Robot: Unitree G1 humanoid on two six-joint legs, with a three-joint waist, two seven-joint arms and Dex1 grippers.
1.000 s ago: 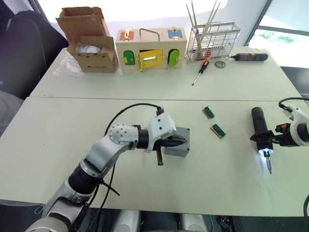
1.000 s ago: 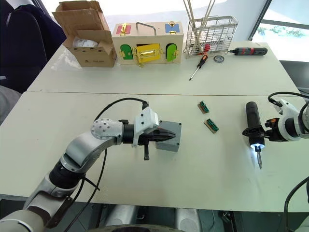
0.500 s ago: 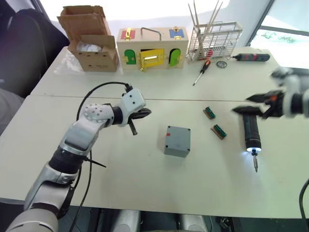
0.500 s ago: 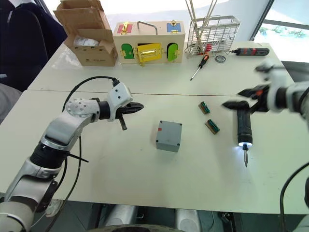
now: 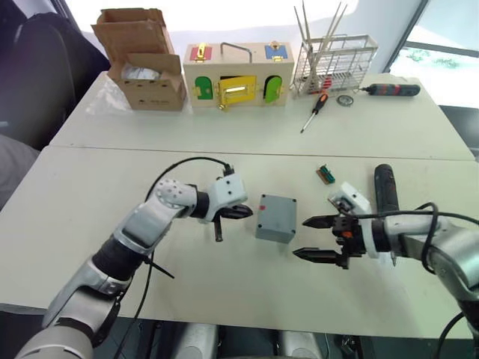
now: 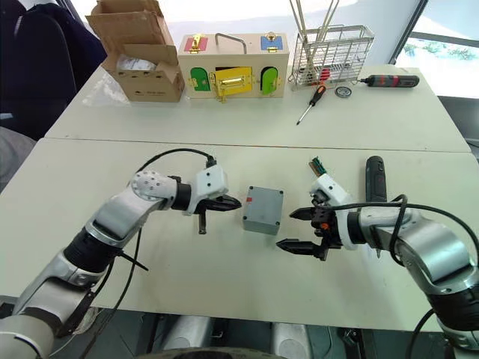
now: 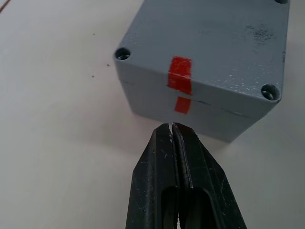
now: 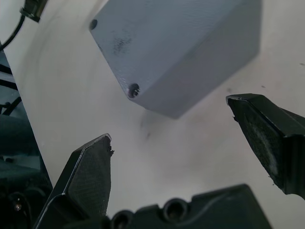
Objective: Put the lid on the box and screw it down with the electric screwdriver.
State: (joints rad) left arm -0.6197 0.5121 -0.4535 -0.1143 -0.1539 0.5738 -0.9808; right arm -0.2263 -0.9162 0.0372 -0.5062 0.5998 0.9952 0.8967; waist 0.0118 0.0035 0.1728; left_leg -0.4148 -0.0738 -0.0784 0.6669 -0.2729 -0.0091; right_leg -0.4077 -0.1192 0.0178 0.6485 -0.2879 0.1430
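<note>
The grey box [image 5: 275, 218] stands mid-table with the lid [image 7: 214, 43] sitting on top; red marks on lid and box line up across the seam. My left gripper [image 5: 247, 212] is shut and empty, its tip [image 7: 170, 128] just short of the box's left side. My right gripper [image 5: 299, 238] is open and empty, close to the box's right front corner. The electric screwdriver [image 5: 384, 187] lies on the table behind my right forearm, with nothing holding it.
Along the far table stand a cardboard carton [image 5: 142, 60], a wooden box with coloured doors [image 5: 236, 75] and a wire rack [image 5: 333, 63]. A hand screwdriver [image 5: 313, 112] and a black tool [image 5: 389, 90] lie there. A green connector [image 5: 325, 174] lies right of the box.
My right gripper has let go of the electric screwdriver and come in, open, beside the box's right side. My left gripper swung away and has returned, shut, to the box's left side.
</note>
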